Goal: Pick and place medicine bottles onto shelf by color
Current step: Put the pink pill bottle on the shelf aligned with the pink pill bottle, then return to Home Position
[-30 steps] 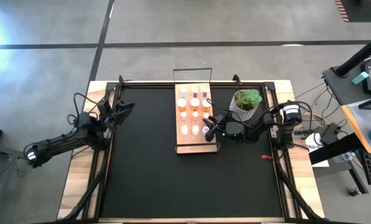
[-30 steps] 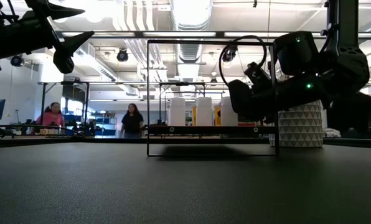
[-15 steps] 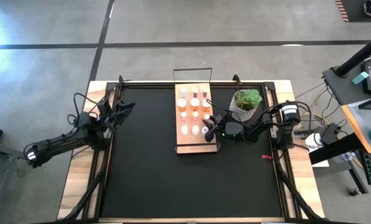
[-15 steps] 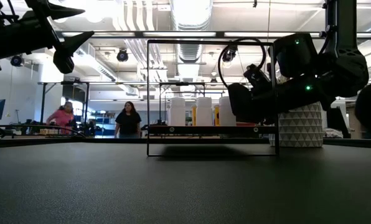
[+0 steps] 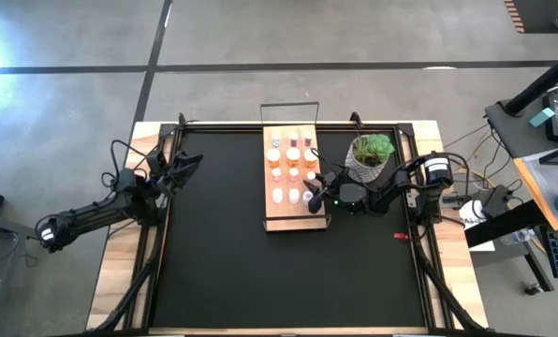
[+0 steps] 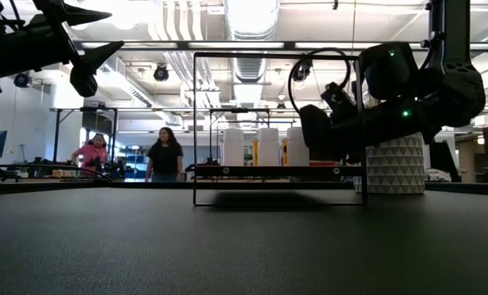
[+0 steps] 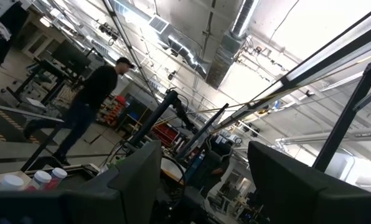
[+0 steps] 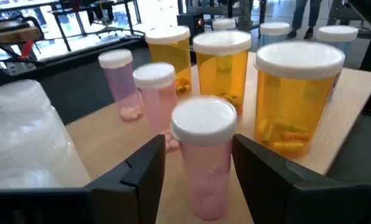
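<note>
The light-wood shelf lies at the table's far middle and carries several upright medicine bottles: orange, pink and white. My right gripper is at the shelf's right edge. It is open, with one finger on either side of a pink bottle with a white cap. That bottle stands upright on the board, and a thin gap shows beside one finger. My left gripper is open and empty, raised over the table's far left.
A green plant in a white pot stands just right of the shelf, close behind my right arm. The black mat covers the table in front of the shelf. People are in the room far beyond the table.
</note>
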`<state>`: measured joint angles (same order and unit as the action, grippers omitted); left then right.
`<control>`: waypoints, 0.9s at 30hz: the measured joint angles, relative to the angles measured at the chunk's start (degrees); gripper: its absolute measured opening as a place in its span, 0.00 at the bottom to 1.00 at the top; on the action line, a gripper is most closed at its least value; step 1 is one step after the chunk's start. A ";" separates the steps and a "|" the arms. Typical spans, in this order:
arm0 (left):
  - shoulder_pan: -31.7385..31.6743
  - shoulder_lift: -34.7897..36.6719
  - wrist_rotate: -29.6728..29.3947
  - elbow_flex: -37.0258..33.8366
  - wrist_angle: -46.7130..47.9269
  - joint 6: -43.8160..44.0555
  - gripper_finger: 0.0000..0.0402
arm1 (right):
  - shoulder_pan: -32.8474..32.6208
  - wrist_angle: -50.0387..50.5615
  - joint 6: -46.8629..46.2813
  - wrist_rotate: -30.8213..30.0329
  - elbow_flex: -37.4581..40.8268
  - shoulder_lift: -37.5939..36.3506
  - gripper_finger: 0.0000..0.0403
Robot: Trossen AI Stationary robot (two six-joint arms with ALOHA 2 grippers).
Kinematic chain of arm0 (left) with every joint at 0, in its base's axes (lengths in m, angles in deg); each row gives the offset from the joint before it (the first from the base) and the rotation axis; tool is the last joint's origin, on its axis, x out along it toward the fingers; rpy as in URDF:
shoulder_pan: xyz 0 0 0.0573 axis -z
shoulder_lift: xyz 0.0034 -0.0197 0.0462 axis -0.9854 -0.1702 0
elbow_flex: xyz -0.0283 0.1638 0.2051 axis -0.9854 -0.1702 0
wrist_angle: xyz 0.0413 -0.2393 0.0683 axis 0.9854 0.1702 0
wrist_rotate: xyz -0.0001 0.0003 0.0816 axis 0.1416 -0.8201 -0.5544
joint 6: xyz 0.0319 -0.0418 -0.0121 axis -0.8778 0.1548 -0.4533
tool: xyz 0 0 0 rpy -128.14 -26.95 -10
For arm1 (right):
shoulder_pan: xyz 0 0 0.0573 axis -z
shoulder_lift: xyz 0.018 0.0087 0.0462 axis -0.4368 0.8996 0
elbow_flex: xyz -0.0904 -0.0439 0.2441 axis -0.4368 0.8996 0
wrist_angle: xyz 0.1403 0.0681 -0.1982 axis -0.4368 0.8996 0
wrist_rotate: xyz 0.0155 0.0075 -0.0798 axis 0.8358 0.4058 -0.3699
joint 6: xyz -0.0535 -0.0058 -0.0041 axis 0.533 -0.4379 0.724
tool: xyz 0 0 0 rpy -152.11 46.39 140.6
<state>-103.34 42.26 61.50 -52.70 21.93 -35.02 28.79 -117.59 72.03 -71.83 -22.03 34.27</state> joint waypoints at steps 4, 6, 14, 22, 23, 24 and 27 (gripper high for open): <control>0.00 0.00 -0.01 0.01 0.02 0.00 0.56 | -0.41 0.12 0.42 -0.02 0.01 -1.06 0.45; 0.02 0.00 0.01 0.01 0.00 0.00 0.56 | -0.55 0.46 0.42 -0.02 0.11 -1.74 0.46; 0.00 0.00 0.01 0.01 0.00 0.00 0.56 | -0.90 0.90 0.60 -0.04 0.96 -4.64 0.46; 0.02 0.00 0.01 0.01 0.02 0.00 0.56 | -0.90 1.71 4.40 -0.10 1.14 -9.43 0.45; 0.01 0.00 0.00 0.00 0.00 0.00 0.56 | -0.90 1.77 4.95 -0.10 1.14 -10.34 0.45; 0.01 0.00 0.00 0.01 0.00 0.00 0.56 | -0.90 1.89 5.53 -0.10 1.14 -11.12 0.45; 0.01 0.00 -0.01 0.01 0.02 0.00 0.56 | -0.90 2.25 7.31 -0.10 1.14 -13.85 0.45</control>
<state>-103.33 42.26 61.49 -52.69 21.95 -35.02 27.90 -115.34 79.34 -71.93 -20.89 20.43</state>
